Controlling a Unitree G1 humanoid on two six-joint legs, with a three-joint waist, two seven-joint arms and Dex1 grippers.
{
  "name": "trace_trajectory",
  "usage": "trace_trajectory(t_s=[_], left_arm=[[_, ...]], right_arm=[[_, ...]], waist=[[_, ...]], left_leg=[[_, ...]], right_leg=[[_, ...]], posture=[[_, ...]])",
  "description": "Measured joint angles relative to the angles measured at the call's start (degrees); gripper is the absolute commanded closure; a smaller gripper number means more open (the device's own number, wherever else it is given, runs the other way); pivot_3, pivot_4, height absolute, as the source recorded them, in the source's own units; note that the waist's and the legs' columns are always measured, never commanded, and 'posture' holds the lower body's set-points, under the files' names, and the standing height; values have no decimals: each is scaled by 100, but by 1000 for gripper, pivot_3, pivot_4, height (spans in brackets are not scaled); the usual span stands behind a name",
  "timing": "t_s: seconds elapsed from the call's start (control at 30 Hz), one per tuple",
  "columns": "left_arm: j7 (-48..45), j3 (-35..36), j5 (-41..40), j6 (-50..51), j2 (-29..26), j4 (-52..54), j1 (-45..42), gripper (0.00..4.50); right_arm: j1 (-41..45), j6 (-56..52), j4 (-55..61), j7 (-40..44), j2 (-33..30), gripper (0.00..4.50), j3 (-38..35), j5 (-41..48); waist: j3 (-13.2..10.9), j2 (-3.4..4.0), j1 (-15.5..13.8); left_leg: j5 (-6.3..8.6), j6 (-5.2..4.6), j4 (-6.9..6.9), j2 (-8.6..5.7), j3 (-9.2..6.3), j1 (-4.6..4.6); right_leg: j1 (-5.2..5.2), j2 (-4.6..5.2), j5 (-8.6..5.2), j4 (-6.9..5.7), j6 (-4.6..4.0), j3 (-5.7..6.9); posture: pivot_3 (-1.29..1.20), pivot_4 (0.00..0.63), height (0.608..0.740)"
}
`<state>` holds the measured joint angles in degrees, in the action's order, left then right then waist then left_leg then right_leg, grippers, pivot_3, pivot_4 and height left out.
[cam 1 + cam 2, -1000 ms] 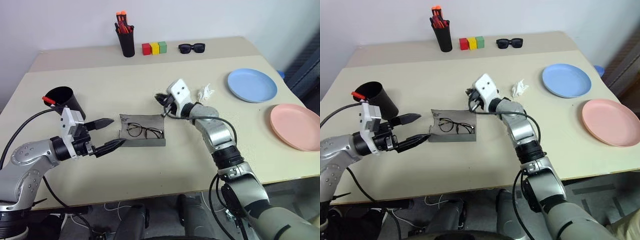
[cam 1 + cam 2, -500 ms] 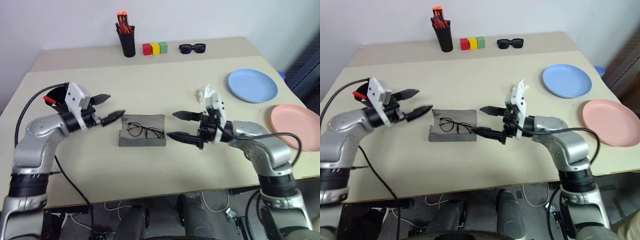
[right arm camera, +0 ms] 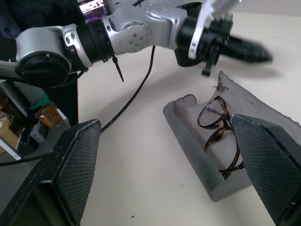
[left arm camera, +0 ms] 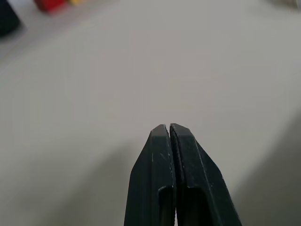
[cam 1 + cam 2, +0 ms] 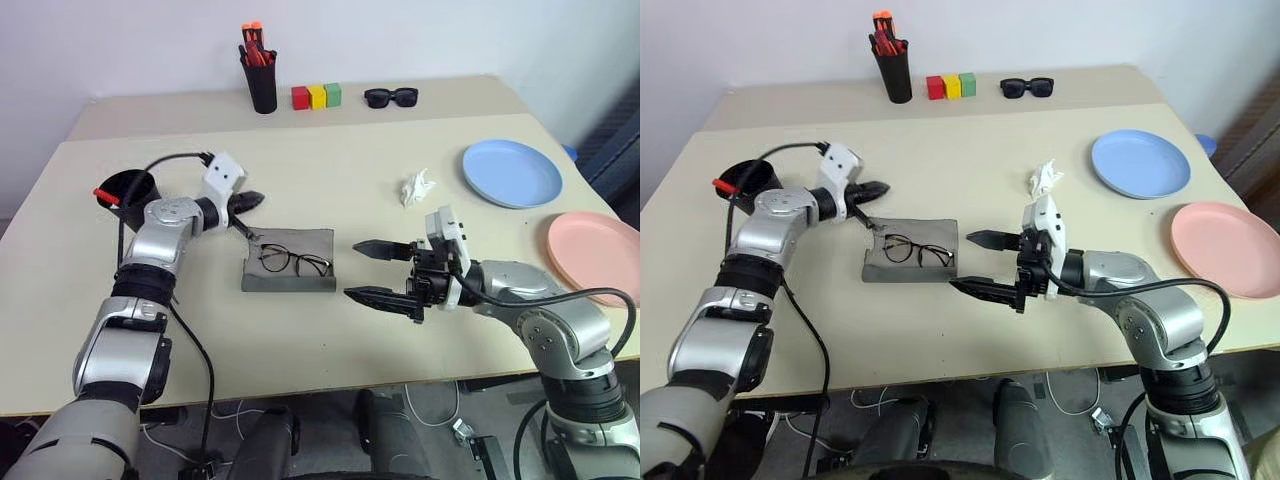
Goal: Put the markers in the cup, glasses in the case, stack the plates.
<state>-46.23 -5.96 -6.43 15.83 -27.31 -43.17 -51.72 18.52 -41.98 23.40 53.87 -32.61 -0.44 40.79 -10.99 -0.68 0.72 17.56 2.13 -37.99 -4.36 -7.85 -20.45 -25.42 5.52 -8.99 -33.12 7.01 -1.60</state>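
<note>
Left wrist view shows my left gripper (image 4: 169, 126) pressed together on nothing, hovering by the far left corner of the open case (image 5: 290, 282). My right gripper (image 5: 365, 270) is spread wide at the case's three o'clock. The glasses (image 5: 292, 262) lie inside it. Cup (image 5: 132, 190) with marker (image 5: 105, 196) at nine o'clock; blue plate (image 5: 512, 172) and pink plate (image 5: 592, 255) apart at two and three

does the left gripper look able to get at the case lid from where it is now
Probably yes: the shut left gripper sits just behind the open case, glasses inside, with nothing between them; the open right gripper waits off the other end.
</note>
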Motion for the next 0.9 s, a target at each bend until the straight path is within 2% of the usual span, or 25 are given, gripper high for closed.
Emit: trace_trajectory(t_s=[0.2,0.37,0.53,0.63,0.83,0.9], left_arm=[[-954,-242,61,858,-103,65,-160,4432],[-2054,-401,-58,1105,-664,1031,191,4432],[-2585,-410,-199,1221,-1077,1981,776,4432],[-2712,-402,-308,1340,-1228,2611,1194,4432],[-2339,-107,-523,1224,-1241,3446,1789,4432],[-2050,216,-719,1336,-1089,3451,1790,3902]], right_arm=[[-26,232,2,-82,6,0,127,-105],[-10,487,-131,-118,18,0,198,-266],[48,666,-274,-113,29,0,266,-449],[74,722,-368,-92,28,0,268,-473],[209,795,-493,-62,31,0,297,-565],[230,844,-554,-101,78,0,294,-584]], waist=[[-1,-1,26],[-1,0,34],[-1,0,14],[-1,0,13],[-1,0,3],[-1,0,-1]], left_leg=[[0,-1,0,0,0,1],[1,-1,2,4,0,3],[1,-1,0,4,0,2],[1,-1,0,6,-1,2],[1,-1,-1,6,-3,3],[1,-1,-2,6,-3,4]], right_leg=[[-2,-1,0,-4,0,0],[-3,-1,-1,-7,-1,0],[-3,0,-1,-6,-1,-1],[-3,0,-1,-7,-1,-1],[-2,0,-1,-7,-2,-1],[-1,0,-1,-7,-1,0]], posture=[[0,150,740],[0,150,740],[0,150,740],[0,150,740],[0,150,740],[0,150,740]])
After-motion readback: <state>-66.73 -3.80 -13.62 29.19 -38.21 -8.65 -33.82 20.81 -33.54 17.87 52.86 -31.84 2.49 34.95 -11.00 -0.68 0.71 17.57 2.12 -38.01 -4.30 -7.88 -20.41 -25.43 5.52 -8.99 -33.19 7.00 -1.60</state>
